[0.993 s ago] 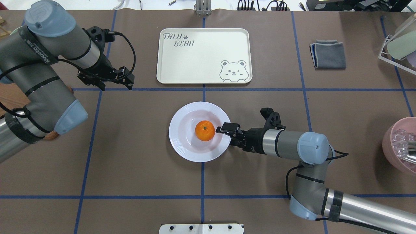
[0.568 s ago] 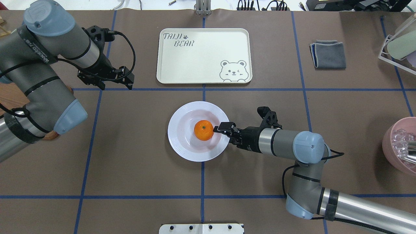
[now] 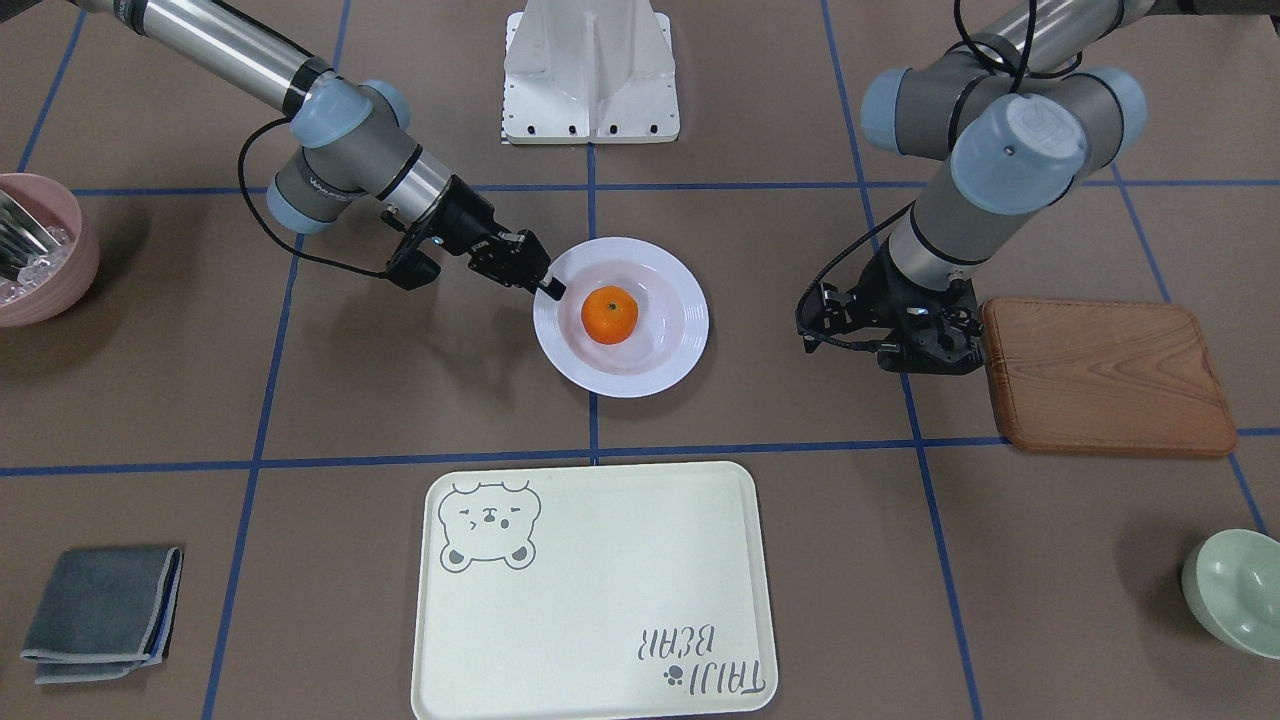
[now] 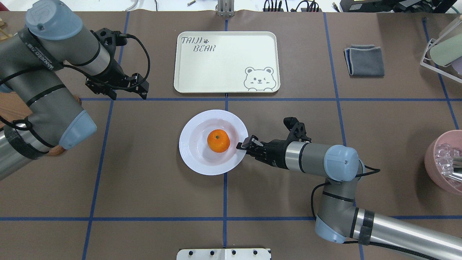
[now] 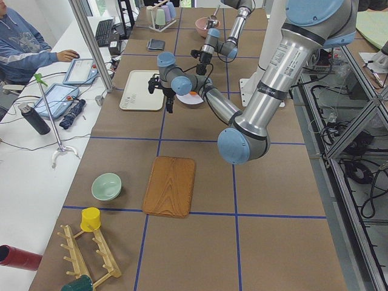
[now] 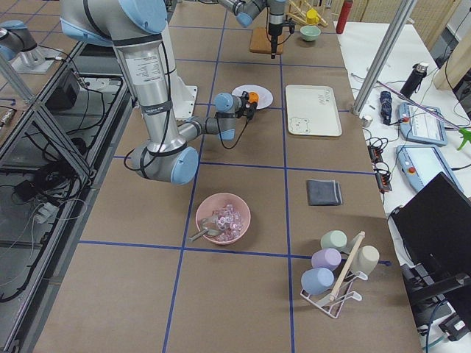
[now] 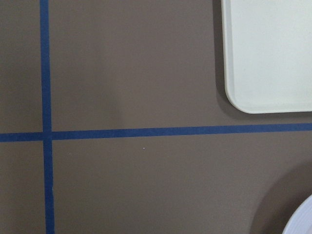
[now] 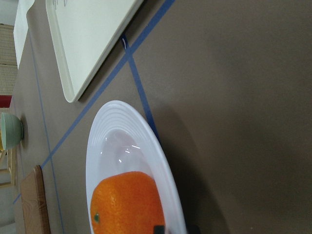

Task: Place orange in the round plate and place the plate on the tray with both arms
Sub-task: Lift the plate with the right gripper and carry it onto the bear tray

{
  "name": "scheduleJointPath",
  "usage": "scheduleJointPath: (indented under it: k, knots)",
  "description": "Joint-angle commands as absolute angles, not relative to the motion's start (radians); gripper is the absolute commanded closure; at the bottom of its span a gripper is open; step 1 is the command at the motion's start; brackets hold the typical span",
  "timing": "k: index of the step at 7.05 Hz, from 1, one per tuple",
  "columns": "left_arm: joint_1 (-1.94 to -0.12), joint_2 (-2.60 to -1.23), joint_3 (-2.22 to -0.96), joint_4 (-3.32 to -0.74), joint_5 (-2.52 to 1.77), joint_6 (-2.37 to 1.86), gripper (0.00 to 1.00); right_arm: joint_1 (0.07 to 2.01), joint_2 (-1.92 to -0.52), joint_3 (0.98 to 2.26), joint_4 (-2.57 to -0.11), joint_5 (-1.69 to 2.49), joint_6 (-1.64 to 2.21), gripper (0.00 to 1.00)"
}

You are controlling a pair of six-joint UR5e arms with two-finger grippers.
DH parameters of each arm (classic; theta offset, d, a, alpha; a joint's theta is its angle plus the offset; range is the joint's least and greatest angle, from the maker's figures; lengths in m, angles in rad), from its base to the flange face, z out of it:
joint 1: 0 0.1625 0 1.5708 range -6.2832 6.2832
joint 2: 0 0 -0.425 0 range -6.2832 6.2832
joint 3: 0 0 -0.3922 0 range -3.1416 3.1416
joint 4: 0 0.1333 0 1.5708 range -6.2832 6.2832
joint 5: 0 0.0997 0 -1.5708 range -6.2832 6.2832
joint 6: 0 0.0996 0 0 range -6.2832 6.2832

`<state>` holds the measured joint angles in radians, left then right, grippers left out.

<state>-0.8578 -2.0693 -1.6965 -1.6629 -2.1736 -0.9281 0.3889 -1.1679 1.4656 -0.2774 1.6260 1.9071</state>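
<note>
The orange (image 4: 218, 141) lies in the middle of the white round plate (image 4: 193, 144), which rests on the table just short of the cream tray (image 4: 216, 65). My right gripper (image 4: 245, 143) reaches in low from the right. It is closing on the plate's right rim, one finger over it and one under. The right wrist view shows the orange (image 8: 126, 204) and the plate (image 8: 122, 141), with dark fingertips (image 8: 159, 228) at the rim. My left gripper (image 4: 129, 94) hangs open over bare table, left of the tray and clear of the plate. The front view shows the tray (image 3: 600, 590) empty.
A wooden board (image 3: 1105, 375) lies beside my left gripper (image 3: 885, 350), and a pale green bowl (image 3: 1235, 590) sits beyond it. A pink bowl (image 4: 444, 159), a folded grey cloth (image 4: 364, 60) and a cup rack (image 4: 442, 50) stand on the right side.
My right gripper has moved left, and the plate with the orange has slid left and slightly toward the tray with it. The left arm has barely moved.
</note>
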Motion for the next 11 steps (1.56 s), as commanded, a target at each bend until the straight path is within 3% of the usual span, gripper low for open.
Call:
scheduleJointPath:
  k: [1,3,6,10,11]
  knots:
    - [-0.857,-2.068,-1.697,-1.663,-2.172,-0.928,0.01,0.391,-1.152,1.468,-0.275,1.626,1.91,0.93]
    - [-0.857,-2.068,-1.697,-1.664,-2.174,-0.93,0.01,0.4,-1.149,1.494,-0.27,1.624,1.911,1.0]
    - [-0.862,-2.069,-1.698,-1.663,-2.172,-0.93,0.02,0.46,-1.155,1.532,-0.264,1.6,1.925,1.0]
    - [-0.874,-2.069,-1.701,-1.663,-2.171,-0.928,0.01,0.46,-1.16,1.493,-0.178,1.303,2.17,1.0]
    - [-0.879,-2.069,-1.703,-1.663,-2.171,-0.93,0.01,0.456,-1.131,1.433,-0.179,1.202,2.248,1.0]
